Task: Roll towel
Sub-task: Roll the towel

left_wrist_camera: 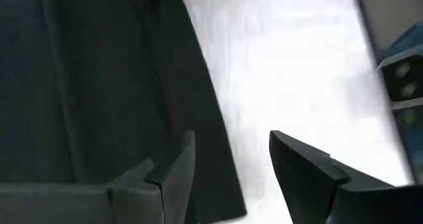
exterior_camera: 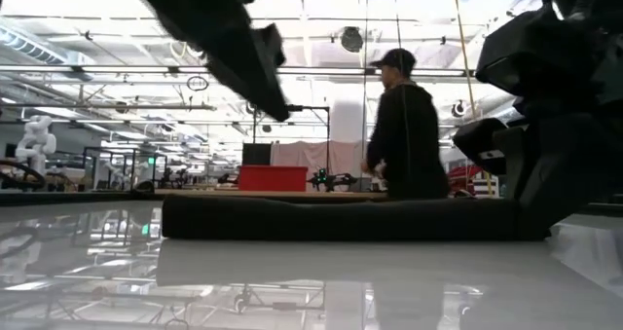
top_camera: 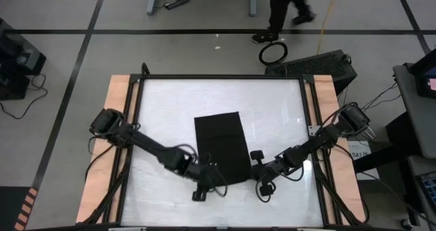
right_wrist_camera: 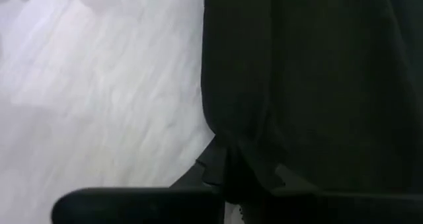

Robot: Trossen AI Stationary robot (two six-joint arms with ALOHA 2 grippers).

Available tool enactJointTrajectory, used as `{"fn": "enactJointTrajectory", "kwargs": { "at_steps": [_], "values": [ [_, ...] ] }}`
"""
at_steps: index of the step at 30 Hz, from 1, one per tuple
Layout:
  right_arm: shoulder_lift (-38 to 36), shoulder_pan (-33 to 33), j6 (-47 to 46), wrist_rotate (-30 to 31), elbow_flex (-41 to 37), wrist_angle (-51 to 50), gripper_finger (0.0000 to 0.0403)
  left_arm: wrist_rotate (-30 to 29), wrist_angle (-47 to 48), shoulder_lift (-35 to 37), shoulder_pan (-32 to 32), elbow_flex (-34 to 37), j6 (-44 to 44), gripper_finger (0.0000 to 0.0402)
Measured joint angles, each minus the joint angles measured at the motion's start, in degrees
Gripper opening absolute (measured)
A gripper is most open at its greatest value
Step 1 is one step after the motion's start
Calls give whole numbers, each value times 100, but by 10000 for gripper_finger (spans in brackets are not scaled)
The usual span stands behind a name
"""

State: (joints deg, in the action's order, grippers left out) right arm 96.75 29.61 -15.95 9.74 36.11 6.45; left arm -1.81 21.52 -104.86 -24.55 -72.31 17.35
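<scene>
Between the grippers lies the towel (top_camera: pixel 221 144), soft, limp; right gripper (right_wrist_camera: pixel 228 174) pinches its near corner, left gripper (left_wrist_camera: pixel 231 168) gapes beside its edge.

One towel (top_camera: pixel 221 146) lies on one table (top_camera: pixel 286 108) — two arms reach in, each with one gripper: the left gripper (top_camera: pixel 214 178), the right gripper (top_camera: pixel 253 171). One person (exterior_camera: pixel 404 135) stands beyond — far side.

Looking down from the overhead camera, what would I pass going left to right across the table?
Left wooden edge → left arm → left tool → black towel → right tool → right arm → right wooden edge.
</scene>
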Motion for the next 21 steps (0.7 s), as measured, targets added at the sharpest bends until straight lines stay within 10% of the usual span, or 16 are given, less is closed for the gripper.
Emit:
{"fn": "enactJointTrajectory", "kwargs": {
  "at_steps": [15, 21],
  "values": [
    [9, -335, -415, -1012, -8, 316, 4, -1281, 201, -711, -742, 63, 666, 293],
    [-14, -418, -638, -1523, -26, 603, 4, -1278, 278, -946, -737, 51, 935, 269]
  ]
}}
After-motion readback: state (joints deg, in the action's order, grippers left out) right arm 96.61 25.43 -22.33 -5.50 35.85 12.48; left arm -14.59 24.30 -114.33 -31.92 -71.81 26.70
